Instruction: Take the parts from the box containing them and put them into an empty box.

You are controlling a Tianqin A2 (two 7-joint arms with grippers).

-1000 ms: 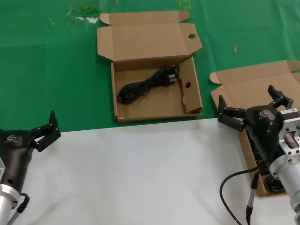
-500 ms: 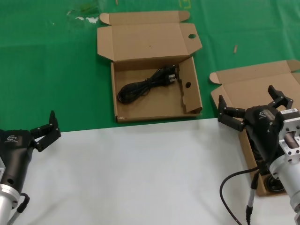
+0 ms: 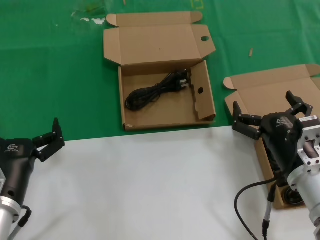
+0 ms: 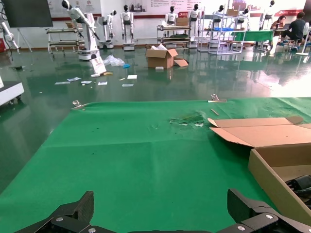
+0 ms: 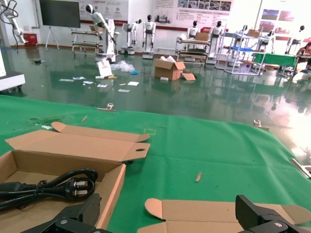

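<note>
Closest in, the left gripper (image 3: 47,136) sits parked at the edge of the white sheet (image 3: 145,185), jaws apart, holding nothing. The right gripper (image 3: 267,116) hovers over the plain-lidded box (image 3: 250,97) on the right, jaws spread wide and empty, with some black stuff underneath that's probably more cables. Farther back, one black cable (image 3: 156,90) lies coiled in the box with round holes (image 3: 160,75). Looks like it's between picks: the next move calls for the right arm to drop into its box and close on a cable. Compared with a second ago, nothing has budged.
</note>
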